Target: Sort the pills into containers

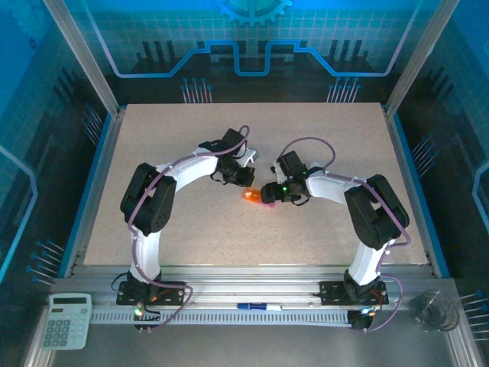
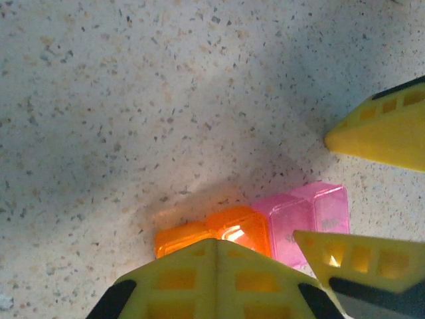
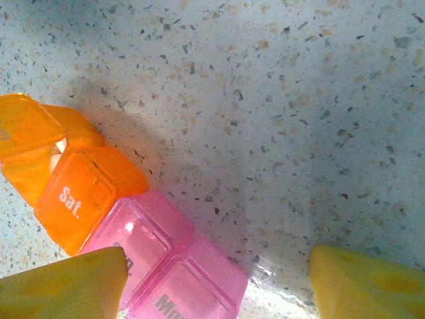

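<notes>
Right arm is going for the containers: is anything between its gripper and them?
Nothing visible. The right gripper, open, hangs at the pink end of the containers, one finger over it. The left gripper, shut, sits at the orange end, off that path.

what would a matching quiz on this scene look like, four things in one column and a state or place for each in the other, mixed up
Things:
1. left gripper
2. right gripper
3. orange compartment
4. calculator

States or places:
a. marked "Sat."
b. jaws apart
c. jaws shut
d. near-left corner of the top view

Pairs: 1-c, 2-b, 3-a, 4-d
</notes>
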`<state>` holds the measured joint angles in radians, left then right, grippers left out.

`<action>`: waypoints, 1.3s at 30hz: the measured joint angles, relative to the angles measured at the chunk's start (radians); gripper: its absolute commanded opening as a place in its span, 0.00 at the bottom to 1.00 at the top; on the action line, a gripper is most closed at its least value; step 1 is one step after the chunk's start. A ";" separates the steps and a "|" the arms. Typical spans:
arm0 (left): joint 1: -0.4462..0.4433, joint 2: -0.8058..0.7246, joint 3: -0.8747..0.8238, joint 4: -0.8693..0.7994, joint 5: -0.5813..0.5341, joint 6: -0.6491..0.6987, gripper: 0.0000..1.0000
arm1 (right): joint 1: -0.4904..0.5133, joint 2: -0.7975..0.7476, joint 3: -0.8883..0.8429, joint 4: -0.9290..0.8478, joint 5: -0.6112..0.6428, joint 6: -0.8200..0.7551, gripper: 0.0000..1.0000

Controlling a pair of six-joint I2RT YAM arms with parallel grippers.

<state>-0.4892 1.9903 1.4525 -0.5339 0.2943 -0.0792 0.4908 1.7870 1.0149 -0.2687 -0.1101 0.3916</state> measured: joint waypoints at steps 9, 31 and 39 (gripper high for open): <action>0.000 -0.033 -0.062 0.008 0.000 -0.001 0.00 | 0.000 0.000 0.000 0.000 0.000 0.000 0.73; -0.021 -0.039 -0.147 0.060 0.000 -0.024 0.00 | 0.000 0.003 0.000 0.004 -0.003 0.001 0.73; -0.023 -0.039 -0.148 0.065 -0.001 -0.027 0.00 | 0.000 0.005 0.000 0.006 -0.003 0.002 0.73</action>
<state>-0.5117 1.9511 1.3041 -0.4686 0.2935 -0.1059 0.4908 1.7920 1.0153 -0.2626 -0.1131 0.3935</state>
